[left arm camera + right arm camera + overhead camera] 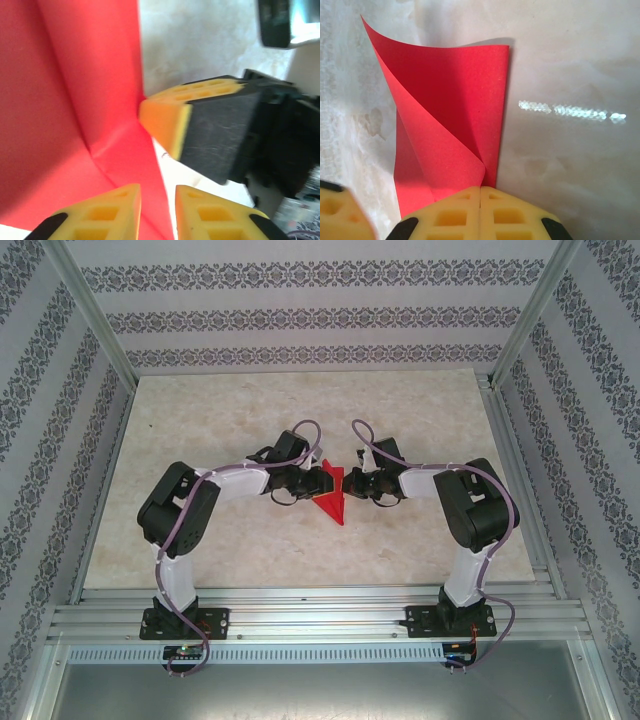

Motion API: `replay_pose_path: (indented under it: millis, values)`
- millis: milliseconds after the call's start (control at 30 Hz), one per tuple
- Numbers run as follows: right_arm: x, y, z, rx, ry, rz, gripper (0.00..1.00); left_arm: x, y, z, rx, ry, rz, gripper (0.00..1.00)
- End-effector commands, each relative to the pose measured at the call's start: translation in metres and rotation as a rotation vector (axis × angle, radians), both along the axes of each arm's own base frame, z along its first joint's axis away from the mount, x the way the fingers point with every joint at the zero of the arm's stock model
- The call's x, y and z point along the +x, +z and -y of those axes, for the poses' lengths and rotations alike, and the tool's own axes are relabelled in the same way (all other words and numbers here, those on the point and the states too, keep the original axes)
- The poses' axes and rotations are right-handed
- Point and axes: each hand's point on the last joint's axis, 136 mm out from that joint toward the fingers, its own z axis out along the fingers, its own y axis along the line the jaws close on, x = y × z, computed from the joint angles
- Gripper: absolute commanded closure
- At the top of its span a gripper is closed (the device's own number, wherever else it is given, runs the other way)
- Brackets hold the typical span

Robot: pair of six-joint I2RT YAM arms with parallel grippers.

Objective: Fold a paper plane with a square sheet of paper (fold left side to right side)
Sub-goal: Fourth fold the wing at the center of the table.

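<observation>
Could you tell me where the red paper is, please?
The red paper lies central in the top view, directly between the left claw and right claw.

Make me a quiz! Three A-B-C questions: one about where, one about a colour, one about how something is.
1. Where is the thin red paper sheet?
A. On the pale marbled table, between the two arms' jaws.
B. On the floor.
C. Stuck to the wall.
2. What colour are the jaws mostly?
A. Green.
B. Yellow.
C. Purple.
3. How is the paper now?
A. Crumpled ball.
B. Flat, unfolded.
C. Partly folded, one flap curling up.
Answers: A, it lies mid-table in the top view; B, wrist views show yellow foam; C, the right wrist view shows the curl.
</observation>
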Motion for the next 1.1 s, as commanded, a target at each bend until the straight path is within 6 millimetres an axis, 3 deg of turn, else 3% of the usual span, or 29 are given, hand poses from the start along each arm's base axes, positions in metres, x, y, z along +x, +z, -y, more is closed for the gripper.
replay_pose_path:
  millis: [0,267,733,1067]
  values:
    - [-0.011,-0.024,0.007,-0.080,0.002,-0.048,0.99,-0.004,0.021,0.014,-0.047,-0.052,0.050,0.76]
    - [-0.011,-0.022,0.007,-0.082,0.005,-0.043,0.99,-0.015,0.003,0.035,-0.063,-0.099,0.006,0.79]
    - [-0.011,-0.024,0.007,-0.086,0.006,-0.048,0.99,-0.024,-0.030,0.036,-0.023,-0.101,-0.049,0.80]
    - [-0.011,-0.025,0.007,-0.089,0.005,-0.050,0.99,-0.028,-0.043,0.033,-0.009,-0.086,-0.069,0.80]
